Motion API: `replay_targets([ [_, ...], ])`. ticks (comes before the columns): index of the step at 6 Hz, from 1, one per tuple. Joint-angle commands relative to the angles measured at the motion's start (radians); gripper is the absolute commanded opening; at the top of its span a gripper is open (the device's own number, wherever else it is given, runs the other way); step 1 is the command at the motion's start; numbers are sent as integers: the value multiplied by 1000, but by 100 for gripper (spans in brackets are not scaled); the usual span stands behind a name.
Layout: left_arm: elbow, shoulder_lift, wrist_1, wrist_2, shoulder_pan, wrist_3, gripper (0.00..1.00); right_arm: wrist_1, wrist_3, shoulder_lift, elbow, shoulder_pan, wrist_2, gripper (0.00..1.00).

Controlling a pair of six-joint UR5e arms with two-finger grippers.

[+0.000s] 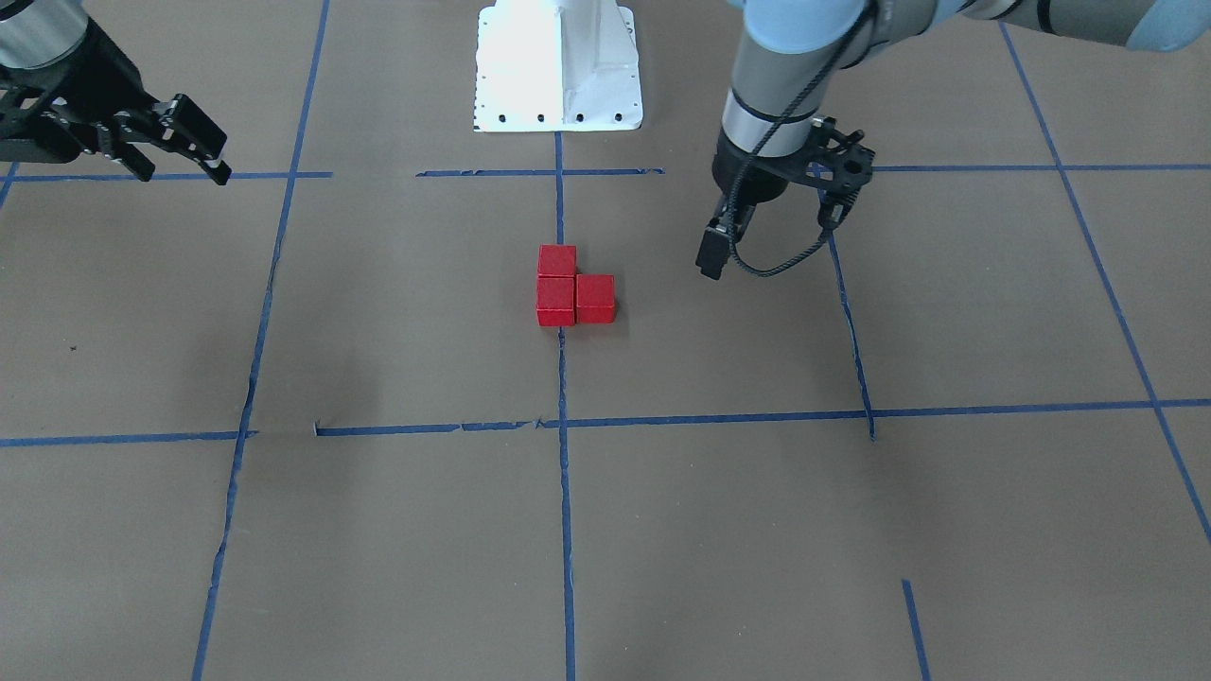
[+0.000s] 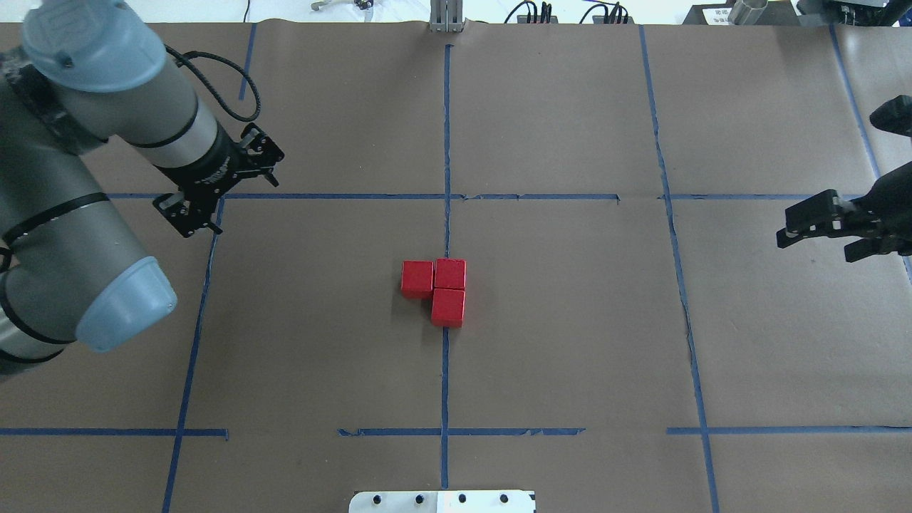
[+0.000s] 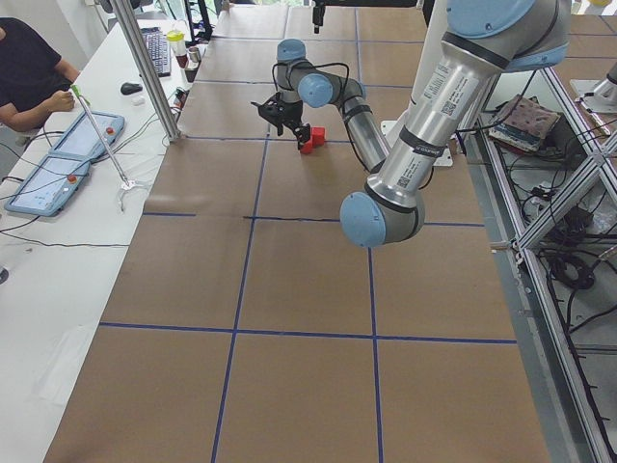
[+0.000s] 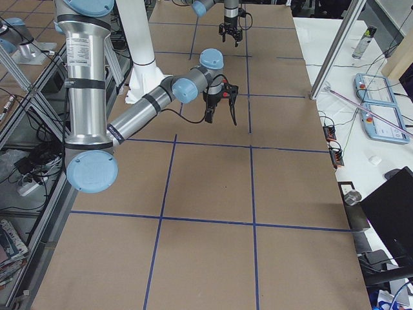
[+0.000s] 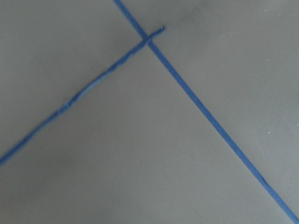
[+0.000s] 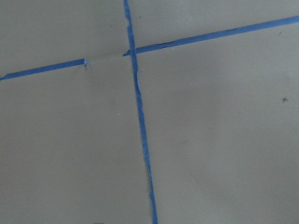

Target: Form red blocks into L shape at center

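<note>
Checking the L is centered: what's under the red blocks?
The red blocks sit on brown paper, over a blue tape line that runs in under them on one side and out the other. The stretch beneath them is covered and cannot be seen.

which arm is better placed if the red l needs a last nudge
Left, likely: the left gripper hangs open, nearer the red blocks than the right gripper, far off to the side.

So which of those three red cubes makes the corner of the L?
The middle cube, which alone touches both others: the side cube off the blue tape line, and the near cube closer to the white base.
</note>
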Motion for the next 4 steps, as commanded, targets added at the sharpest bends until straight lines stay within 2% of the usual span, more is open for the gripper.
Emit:
replay_targets([
  [1,-16,134,-3,-105,-166,430,100,-2,-279,-49,-99,165,45,100],
  [2,-9,199,-8,-144,-267,659,100,-10,-394,-64,-136,238,50,100],
  [4,69,264,-9,-159,-419,1132,100,-280,-797,-54,-151,428,50,100],
])
